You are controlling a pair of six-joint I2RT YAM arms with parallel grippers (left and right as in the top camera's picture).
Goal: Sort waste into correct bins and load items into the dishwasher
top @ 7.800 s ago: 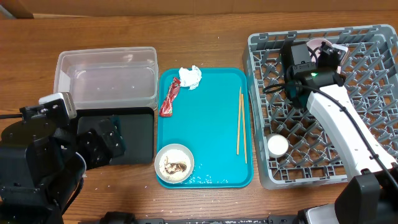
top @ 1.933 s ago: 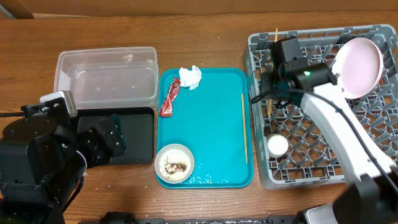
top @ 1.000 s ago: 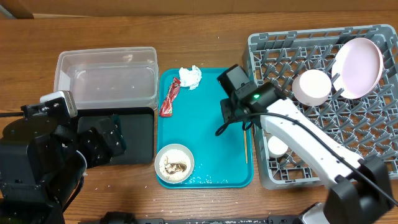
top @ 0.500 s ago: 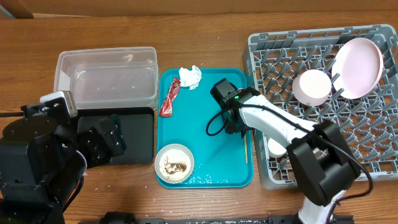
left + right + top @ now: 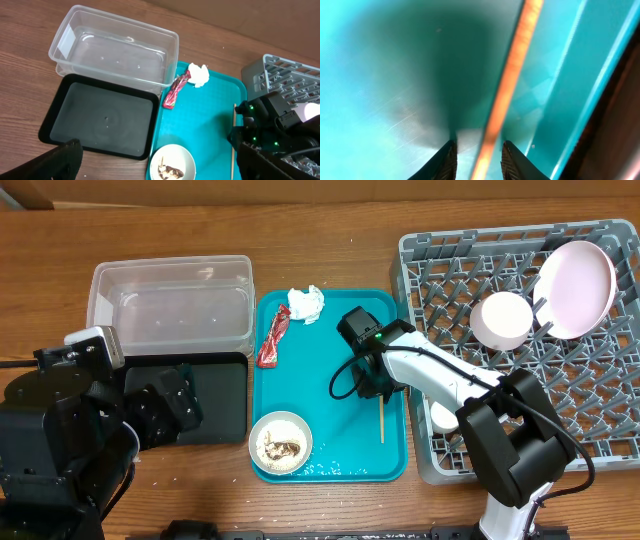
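Note:
My right gripper (image 5: 372,385) is low over the teal tray (image 5: 330,350), open, with its fingers (image 5: 447,160) on either side of one wooden chopstick (image 5: 512,80), which lies flat on the tray (image 5: 381,418). No second chopstick shows. The red wrapper (image 5: 273,335) and white napkin (image 5: 306,303) lie at the tray's far left. A small white bowl (image 5: 280,443) with rice and a brown lump sits at its near left. The grey rack (image 5: 600,430) holds a large pale pink plate (image 5: 575,288) and a pink bowl (image 5: 503,320). My left gripper (image 5: 165,408) is open and empty.
The clear tub (image 5: 170,305) stands at the far left with the black tray (image 5: 215,395) in front of it; both show in the left wrist view, the tub (image 5: 115,52) and the tray (image 5: 100,117). A small white round item (image 5: 445,415) sits in the rack, partly under my right arm.
My right gripper moved from the rack's edge left onto the teal tray and came down over the chopstick, which has slid a little left. The left arm has not moved.

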